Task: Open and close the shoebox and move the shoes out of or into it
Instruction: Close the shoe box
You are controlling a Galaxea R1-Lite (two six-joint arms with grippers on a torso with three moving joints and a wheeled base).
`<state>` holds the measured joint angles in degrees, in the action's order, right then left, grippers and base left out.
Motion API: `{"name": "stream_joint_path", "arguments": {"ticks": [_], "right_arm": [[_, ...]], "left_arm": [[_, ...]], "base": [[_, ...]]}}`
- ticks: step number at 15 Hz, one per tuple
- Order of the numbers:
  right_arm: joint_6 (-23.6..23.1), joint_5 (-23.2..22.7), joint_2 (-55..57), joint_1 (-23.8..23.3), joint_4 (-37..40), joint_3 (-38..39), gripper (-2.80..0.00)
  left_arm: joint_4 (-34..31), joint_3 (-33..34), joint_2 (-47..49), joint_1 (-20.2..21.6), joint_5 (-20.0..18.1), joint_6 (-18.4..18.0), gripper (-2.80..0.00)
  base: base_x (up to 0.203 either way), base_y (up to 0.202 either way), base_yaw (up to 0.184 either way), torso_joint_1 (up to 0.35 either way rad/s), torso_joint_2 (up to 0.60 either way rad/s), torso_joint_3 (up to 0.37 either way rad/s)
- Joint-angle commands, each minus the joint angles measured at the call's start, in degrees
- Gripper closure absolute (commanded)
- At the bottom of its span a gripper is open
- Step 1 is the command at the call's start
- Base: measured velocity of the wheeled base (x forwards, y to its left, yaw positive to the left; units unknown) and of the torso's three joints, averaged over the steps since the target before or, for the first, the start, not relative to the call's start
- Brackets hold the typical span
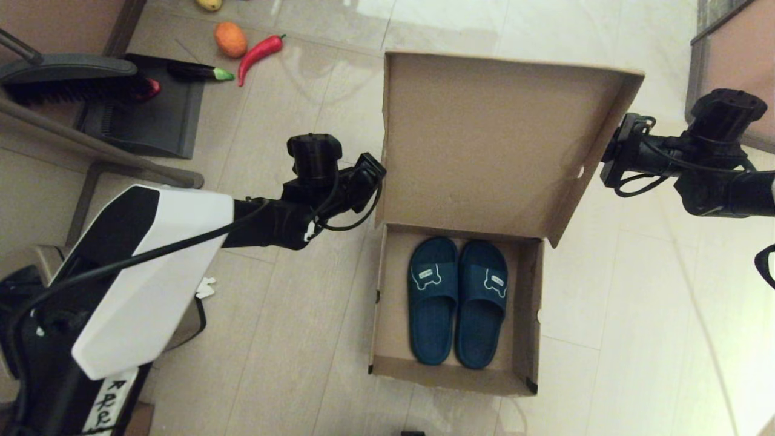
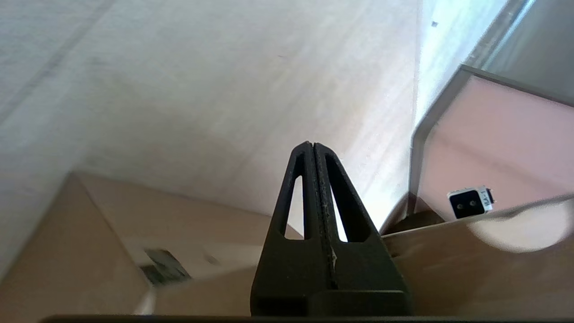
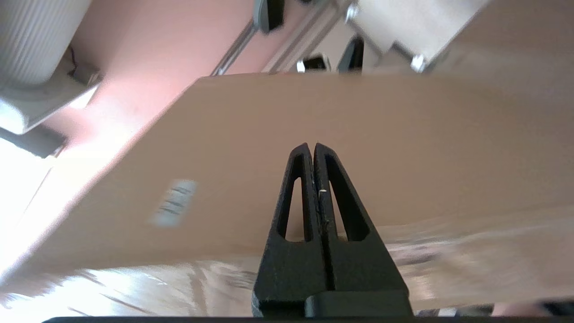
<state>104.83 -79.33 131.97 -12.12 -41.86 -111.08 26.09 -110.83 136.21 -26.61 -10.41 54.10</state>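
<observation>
The shoebox (image 1: 451, 374) stands on the floor with its hinged lid (image 1: 484, 139) raised towards the far side. Two dark teal slippers (image 1: 432, 301) (image 1: 482, 303) lie side by side inside, toes pointing away. My left gripper (image 2: 312, 144) is shut on nothing, at the lid's left edge behind the cardboard; a dark tape patch (image 2: 161, 265) shows below it. My right gripper (image 3: 312, 144) is also shut and empty. It points at the lid's outer face near a white label (image 3: 172, 202). In the head view the lid hides both sets of fingers.
At the far left, an orange fruit (image 1: 230, 39), a red chilli (image 1: 259, 53) and an aubergine (image 1: 197, 71) lie on the floor by a dark dustpan (image 1: 148, 115) and a brush (image 1: 66, 79). Pink furniture (image 1: 735, 57) stands at the far right.
</observation>
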Motion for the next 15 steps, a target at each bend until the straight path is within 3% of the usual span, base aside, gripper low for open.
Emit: {"name": "stream_joint_path", "arguments": {"ticks": [1, 6, 12, 15], "right_arm": [[1.05, -1.49, -2.54, -0.27, -0.27, 1.00, 0.00], [1.58, -5.85, -9.85, -0.51, -0.24, 10.25, 0.00], [1.16, -7.30, -21.23, -0.39, -5.70, 31.92, 0.00], [1.15, -7.39, -26.52, -0.44, -9.16, 41.95, 0.00]], "left_arm": [[-0.53, 0.31, -2.30, -0.38, 0.07, 0.39, 0.00], [-1.12, 4.67, -7.80, -0.93, 0.38, 0.39, 0.00], [-0.68, 19.06, -19.70, -0.98, 0.48, 0.33, 0.00], [-0.78, 22.30, -23.17, -0.84, 0.60, 0.33, 0.00]], "base": [[0.000, 0.000, 0.000, 0.000, 0.00, 0.000], [0.000, 0.000, 0.000, 0.000, 0.00, 0.000], [0.000, 0.000, 0.000, 0.000, 0.00, 0.000], [0.000, 0.000, 0.000, 0.000, 0.00, 0.000]]}}
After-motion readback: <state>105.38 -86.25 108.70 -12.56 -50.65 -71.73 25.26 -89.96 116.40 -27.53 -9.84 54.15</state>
